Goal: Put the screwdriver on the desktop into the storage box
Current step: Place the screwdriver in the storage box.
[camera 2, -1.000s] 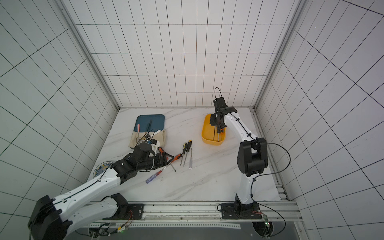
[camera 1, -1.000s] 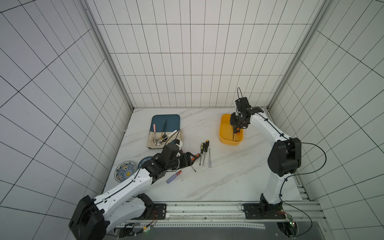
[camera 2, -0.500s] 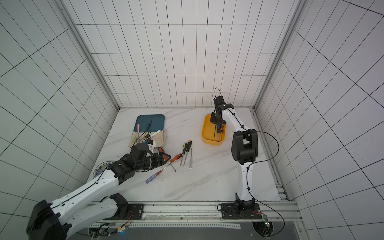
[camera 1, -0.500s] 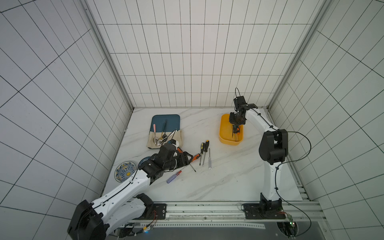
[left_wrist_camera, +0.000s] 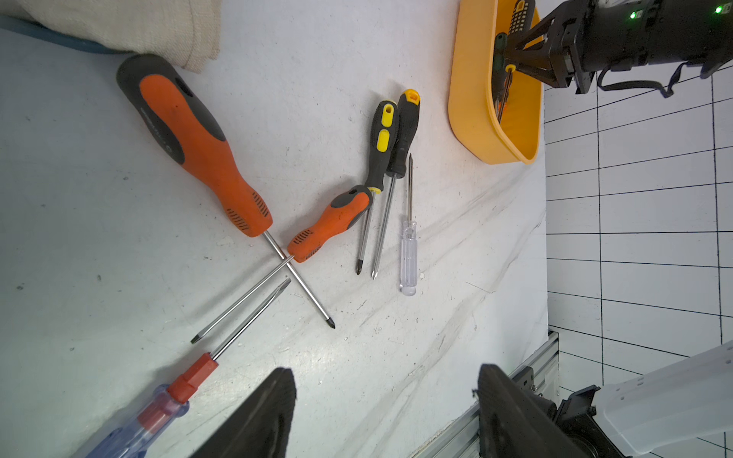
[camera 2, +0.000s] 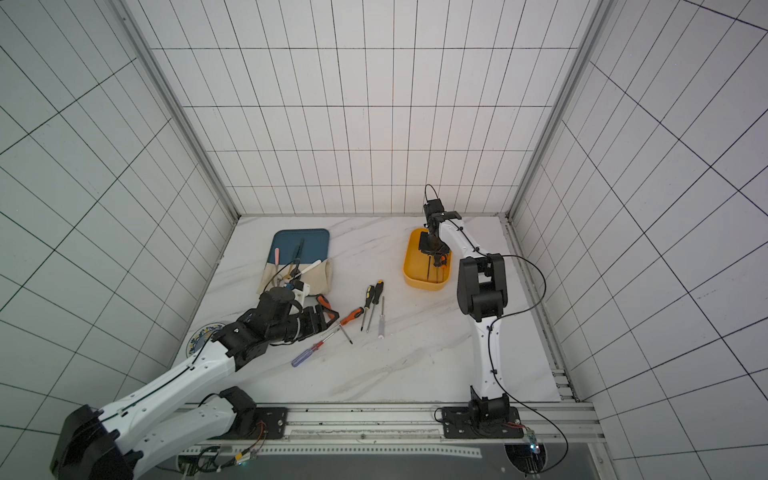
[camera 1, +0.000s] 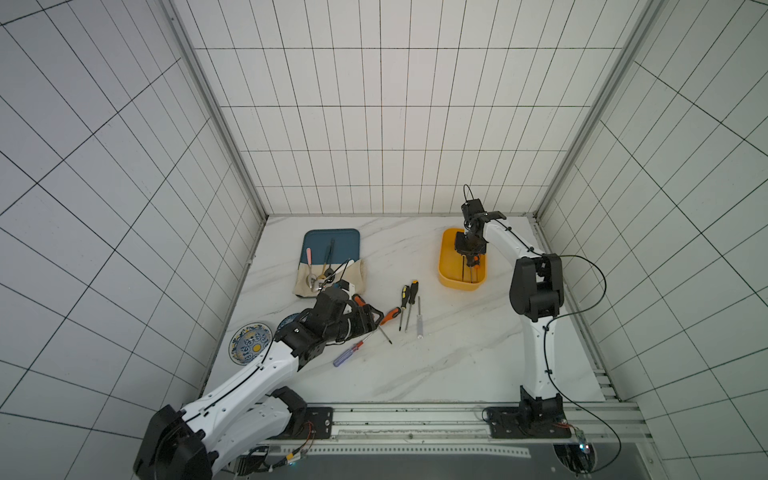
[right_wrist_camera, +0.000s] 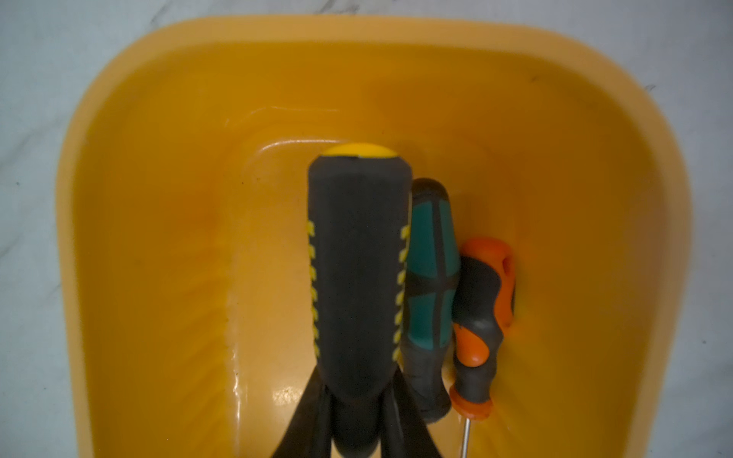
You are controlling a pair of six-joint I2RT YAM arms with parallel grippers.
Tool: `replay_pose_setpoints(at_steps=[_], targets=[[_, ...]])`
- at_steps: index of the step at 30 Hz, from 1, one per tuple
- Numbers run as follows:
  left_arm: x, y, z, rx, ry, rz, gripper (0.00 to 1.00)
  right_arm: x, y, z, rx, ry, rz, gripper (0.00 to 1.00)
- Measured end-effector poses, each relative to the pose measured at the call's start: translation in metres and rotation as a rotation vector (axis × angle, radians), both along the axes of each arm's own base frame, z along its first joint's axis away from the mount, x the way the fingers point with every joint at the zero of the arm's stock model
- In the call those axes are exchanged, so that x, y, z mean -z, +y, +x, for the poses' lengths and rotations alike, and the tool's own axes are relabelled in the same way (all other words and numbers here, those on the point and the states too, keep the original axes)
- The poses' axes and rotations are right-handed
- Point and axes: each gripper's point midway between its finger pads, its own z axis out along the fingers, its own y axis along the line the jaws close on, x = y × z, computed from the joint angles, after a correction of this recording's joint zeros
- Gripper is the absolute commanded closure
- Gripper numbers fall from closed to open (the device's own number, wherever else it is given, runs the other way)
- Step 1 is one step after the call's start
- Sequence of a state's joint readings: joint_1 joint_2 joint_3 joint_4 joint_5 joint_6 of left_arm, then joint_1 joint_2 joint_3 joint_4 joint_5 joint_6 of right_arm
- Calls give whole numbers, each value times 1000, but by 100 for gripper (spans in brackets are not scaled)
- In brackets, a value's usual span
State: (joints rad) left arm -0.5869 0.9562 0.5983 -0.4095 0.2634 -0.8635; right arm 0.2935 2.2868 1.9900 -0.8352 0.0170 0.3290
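Over storage box (right_wrist_camera: 158, 198), right gripper (right_wrist_camera: 353, 400) clamps black-yellow screwdriver (right_wrist_camera: 357, 257); teal screwdriver (right_wrist_camera: 430, 277) and small orange screwdriver (right_wrist_camera: 482, 301) lie just beside. The left gripper (left_wrist_camera: 384, 380) is agape and empty, big orange screwdriver (left_wrist_camera: 198, 146) ahead.

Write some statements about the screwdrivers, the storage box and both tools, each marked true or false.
1. The right tool grips a black-and-yellow screwdriver over the storage box. True.
2. The storage box is empty. False: a green screwdriver and an orange-and-black screwdriver lie inside.
3. The left tool is shut on the clear-handled screwdriver. False: it is open; that screwdriver lies on the desktop.
4. The big orange screwdriver and the small orange screwdriver cross shafts. True.
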Motion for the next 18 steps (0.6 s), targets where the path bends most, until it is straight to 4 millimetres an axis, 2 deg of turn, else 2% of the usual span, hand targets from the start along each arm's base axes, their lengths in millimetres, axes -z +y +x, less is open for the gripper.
replay_pose_setpoints(at_steps=[8, 18], targets=[[4, 1, -2, 2, 9, 2, 24, 8, -1, 3, 4, 11, -3, 82], [5, 1, -3, 0, 13, 1, 24, 10, -3, 3, 12, 15, -5, 77]])
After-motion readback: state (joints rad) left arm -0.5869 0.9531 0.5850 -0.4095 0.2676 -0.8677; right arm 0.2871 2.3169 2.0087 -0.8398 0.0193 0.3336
